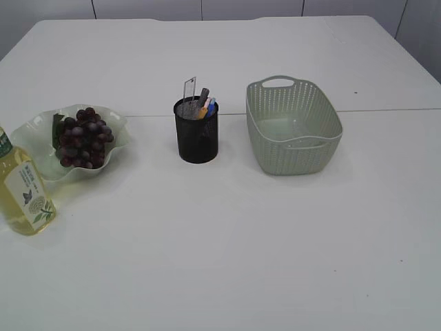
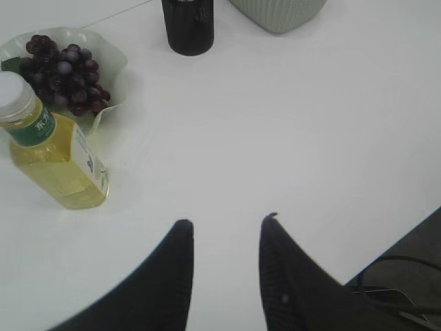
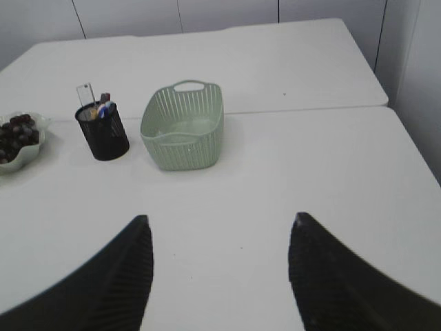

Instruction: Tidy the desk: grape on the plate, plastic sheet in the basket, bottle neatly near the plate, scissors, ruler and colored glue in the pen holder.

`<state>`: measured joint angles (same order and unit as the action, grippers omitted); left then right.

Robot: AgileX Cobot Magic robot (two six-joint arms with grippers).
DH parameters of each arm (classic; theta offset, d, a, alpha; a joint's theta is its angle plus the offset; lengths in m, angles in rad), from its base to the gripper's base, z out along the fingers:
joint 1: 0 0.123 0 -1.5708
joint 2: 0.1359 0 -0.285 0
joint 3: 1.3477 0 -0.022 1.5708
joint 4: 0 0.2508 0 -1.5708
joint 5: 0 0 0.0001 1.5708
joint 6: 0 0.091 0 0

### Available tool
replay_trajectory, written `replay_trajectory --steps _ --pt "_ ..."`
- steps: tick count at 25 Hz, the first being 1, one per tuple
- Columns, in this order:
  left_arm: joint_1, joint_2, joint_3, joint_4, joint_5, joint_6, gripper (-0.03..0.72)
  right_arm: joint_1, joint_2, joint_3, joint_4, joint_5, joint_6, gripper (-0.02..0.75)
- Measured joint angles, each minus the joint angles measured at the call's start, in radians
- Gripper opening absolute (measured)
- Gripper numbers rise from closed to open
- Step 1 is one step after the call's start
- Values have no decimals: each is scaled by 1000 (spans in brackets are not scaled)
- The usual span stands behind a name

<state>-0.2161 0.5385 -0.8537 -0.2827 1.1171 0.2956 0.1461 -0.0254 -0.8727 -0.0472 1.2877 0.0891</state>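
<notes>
Both grippers, left gripper (image 2: 226, 222) and right gripper (image 3: 220, 219), hang open and empty. Grapes (image 1: 83, 136) sit on the plate (image 1: 116, 124), bottle (image 1: 24, 189) at its 7 o'clock, well in from the tabletop edge.

Bottle (image 1: 21, 187) cut by left edge

We see a white table (image 1: 275, 262) that fills most of every view. A thin seam (image 1: 386, 110) runs across it from side to side, so we think it is two tabletops pushed together. Behind the table stands a pale wall of panels (image 3: 227, 10) with dark vertical joints. In the left wrist view, black cables (image 2: 393, 276) lie past the table edge.
</notes>
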Motion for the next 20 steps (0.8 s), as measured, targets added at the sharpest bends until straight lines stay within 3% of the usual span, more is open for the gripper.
replay_trajectory --steps 20 --pt "-2 -360 259 46 46 -2 244 0 0 272 -12 2 -39 458"
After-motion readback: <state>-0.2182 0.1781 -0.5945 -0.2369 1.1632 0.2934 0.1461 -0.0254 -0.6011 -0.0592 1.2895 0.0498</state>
